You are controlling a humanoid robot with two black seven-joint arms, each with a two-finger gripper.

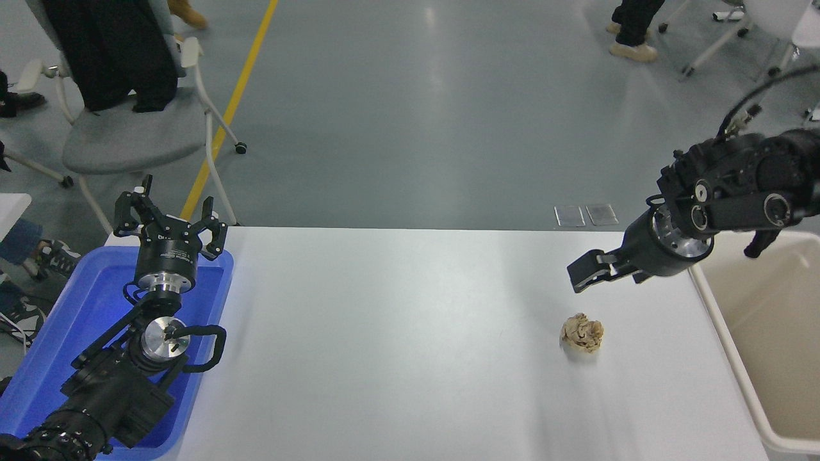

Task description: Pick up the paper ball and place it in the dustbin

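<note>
crumpled tan paper ball (pixel 582 333) looks light and squashy, so close your right pincer (pixel 592 273), now wide open, across its middle.

From my station I saw a white desk (pixel 397 333) with a blue tray (pixel 57 333) lying at its left end. Beyond the desk stretched a grey floor (pixel 416 115) crossed by a yellow line (pixel 234 96). A grey wheeled chair (pixel 128 131) stood at the far left with something black (pixel 106 45) draped over its back. Two small clear plates (pixel 586 215) lay on the floor just past the desk's far edge. At the top right a person's legs and pale shoes (pixel 631 48) showed, near another chair's wheeled base (pixel 717 38).
</note>
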